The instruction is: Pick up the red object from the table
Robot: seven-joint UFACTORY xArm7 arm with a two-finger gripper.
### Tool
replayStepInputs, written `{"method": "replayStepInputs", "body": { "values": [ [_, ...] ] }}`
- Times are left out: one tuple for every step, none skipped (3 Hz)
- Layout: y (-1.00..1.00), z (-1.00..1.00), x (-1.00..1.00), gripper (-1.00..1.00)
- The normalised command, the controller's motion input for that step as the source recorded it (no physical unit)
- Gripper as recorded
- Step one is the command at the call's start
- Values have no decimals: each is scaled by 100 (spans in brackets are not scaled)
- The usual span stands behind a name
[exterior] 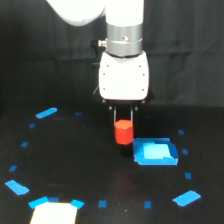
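Gripping the red object by its upper sides, your gripper held it just beside the blue square piece; it looked light, rigid, easily pinched across its flats

One white arm enters from top, upper link curving in from the exterior view's left. Silver cylindrical wrist points straight down, vertical. Below it a white rounded-square gripper body, facing camera, squarely aligned. Gripper hangs from the body's underside, pointing down. Two thin dark fingers visible, short, close together, roughly parallel and vertical. Fingers sit at either side of the block, its top between them; contact looks likely but too blurry to confirm. Fingertips partly hidden behind block.
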Motion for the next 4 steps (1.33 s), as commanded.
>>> {"method": "replayStepInputs", "body": {
  "values": [
    [-27,93,69,-76],
    [-24,97,70,-73],
    [14,87,88,-100],
    [-40,33,100,-100]
  ]
}}
